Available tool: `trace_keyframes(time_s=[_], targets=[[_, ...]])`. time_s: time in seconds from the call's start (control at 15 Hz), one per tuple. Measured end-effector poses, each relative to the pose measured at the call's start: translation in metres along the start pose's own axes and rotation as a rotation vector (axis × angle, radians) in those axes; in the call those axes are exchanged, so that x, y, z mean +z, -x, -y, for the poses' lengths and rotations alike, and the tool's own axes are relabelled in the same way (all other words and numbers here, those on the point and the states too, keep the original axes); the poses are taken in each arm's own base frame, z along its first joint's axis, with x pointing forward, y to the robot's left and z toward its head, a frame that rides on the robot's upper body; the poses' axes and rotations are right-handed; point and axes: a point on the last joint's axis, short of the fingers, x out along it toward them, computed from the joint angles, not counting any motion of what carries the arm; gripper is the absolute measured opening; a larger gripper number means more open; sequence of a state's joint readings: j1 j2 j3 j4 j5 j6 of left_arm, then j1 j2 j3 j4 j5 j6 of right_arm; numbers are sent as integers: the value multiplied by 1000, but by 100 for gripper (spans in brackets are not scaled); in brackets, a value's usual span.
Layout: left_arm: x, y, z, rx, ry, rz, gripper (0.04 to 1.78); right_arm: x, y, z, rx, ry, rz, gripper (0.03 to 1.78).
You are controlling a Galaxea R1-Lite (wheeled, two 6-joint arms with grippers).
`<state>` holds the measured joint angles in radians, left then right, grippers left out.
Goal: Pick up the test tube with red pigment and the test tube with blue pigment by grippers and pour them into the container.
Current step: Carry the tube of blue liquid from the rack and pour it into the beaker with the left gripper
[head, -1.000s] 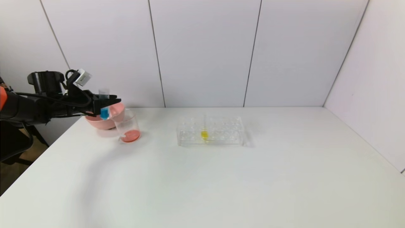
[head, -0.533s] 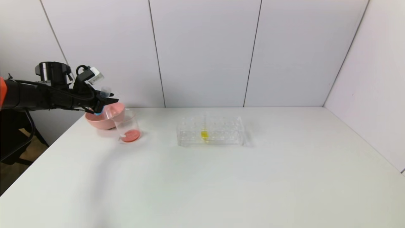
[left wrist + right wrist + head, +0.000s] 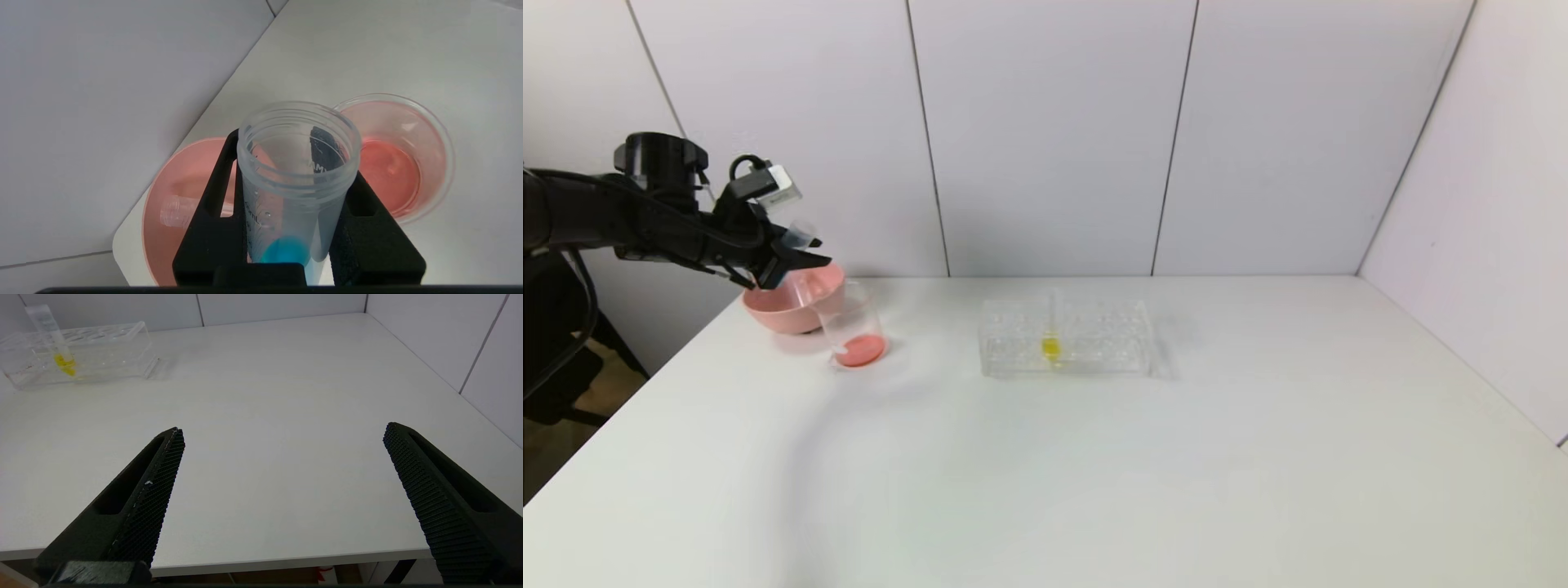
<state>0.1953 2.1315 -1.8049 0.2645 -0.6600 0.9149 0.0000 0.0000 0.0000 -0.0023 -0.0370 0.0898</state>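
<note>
Left gripper (image 3: 796,261) is clamping the blue tube (image 3: 292,192), jaws pressed on both sides, and is tipping it mouth-first toward the beaker (image 3: 852,327). A second ago the tube was upright; now it is tilted well over, above the pink bowl (image 3: 776,310) next to the beaker. Blue liquid is sitting at the tube's bottom in the wrist view, so the pour looks not yet done. Beaker is already holding red liquid; an empty tube (image 3: 179,210) is lying in the bowl. Rack (image 3: 1066,336) with the yellow tube (image 3: 1050,347) is unchanged. Right gripper (image 3: 282,465) is parked wide open, holding nothing, near the table's (image 3: 1176,457) front edge.
</note>
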Motion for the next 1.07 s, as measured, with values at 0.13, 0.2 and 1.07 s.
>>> trace_keyframes(time_s=[0.13, 0.2, 1.07], targets=[[18, 12, 0, -37, 7, -26, 54, 0, 0, 0, 0, 0, 0, 177], [24, 16, 2, -56, 11, -48, 54, 0, 0, 0, 0, 0, 0, 177], [38, 8, 27, -59, -135, -380, 54, 0, 0, 0, 0, 0, 0, 177]])
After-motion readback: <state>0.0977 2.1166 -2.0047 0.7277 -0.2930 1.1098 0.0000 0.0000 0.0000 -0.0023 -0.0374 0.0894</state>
